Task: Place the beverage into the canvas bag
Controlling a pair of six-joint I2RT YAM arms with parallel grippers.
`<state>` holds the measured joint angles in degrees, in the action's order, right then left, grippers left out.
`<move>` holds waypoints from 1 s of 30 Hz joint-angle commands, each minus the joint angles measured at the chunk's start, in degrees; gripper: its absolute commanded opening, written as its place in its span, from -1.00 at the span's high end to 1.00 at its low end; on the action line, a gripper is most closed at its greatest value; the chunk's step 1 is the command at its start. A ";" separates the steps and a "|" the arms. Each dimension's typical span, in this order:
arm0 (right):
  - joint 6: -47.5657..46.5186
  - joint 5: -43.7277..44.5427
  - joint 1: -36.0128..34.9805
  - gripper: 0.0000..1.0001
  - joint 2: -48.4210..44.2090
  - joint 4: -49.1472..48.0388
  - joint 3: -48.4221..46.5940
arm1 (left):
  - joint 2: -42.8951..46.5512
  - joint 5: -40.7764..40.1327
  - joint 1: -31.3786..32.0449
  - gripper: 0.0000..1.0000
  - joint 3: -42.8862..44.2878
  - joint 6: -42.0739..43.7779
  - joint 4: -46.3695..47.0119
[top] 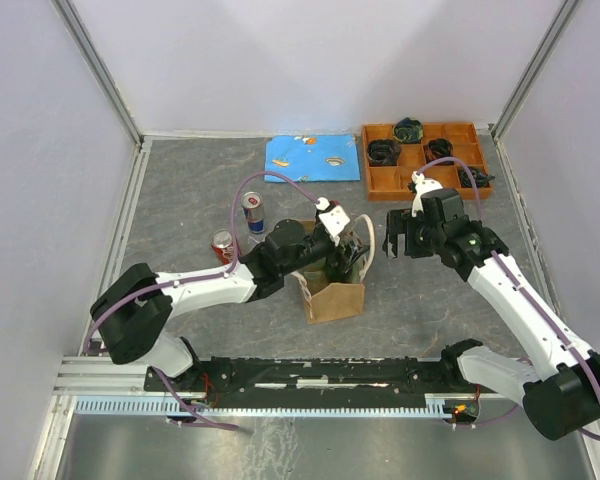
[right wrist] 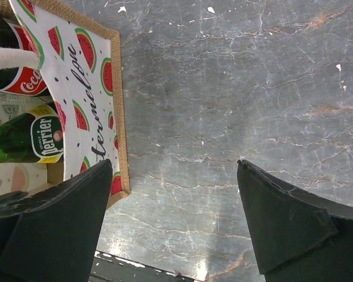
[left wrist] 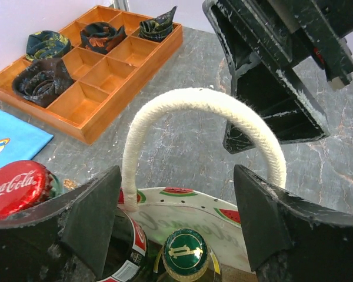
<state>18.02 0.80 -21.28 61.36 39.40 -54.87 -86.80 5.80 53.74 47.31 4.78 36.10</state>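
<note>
Red can [top: 223, 247] & silver-blue can [top: 253, 210] stand on table, L of canvas bag [top: 335, 300]. Left gripper [left wrist: 176, 211] over bag mouth, jaws apart, holding nothing. Coke bottle [left wrist: 15, 188] + green Perrier bottle [left wrist: 185, 255] stand inside bag. Right gripper [right wrist: 175, 176] just R of bag, jaws apart, empty.

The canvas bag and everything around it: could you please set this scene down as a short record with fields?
canvas bag: upright on the table, mouth open, watermelon-print lining
inside bag: Coca-Cola bottle, green Perrier bottle
left pincer: open, empty, over the bag's mouth, facing its white handle
right pincer: open, empty, above bare table beside the bag
outside bag: red can and blue-and-silver can, standing to its left
far side: orange tray, blue cloth
</note>
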 commanded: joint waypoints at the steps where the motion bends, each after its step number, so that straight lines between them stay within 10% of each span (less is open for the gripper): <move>1: 0.52 -0.80 -0.15 -0.89 0.01 -2.75 -0.06 | 3.73 -1.34 -0.33 -0.68 1.42 0.93 0.37; 19: 0.79 -1.16 -0.17 -0.89 0.58 -4.40 0.07 | 18.92 -11.97 -0.82 -0.78 8.13 -2.34 -17.40; 30: 0.94 -1.64 -0.18 -0.89 0.73 -5.44 0.16 | 16.63 -16.73 -26.46 -0.77 22.93 -17.19 -46.41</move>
<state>18.28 -0.05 -21.28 62.00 36.84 -54.50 -67.72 -8.10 32.53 64.27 -5.74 2.74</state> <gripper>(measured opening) 0.944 0.886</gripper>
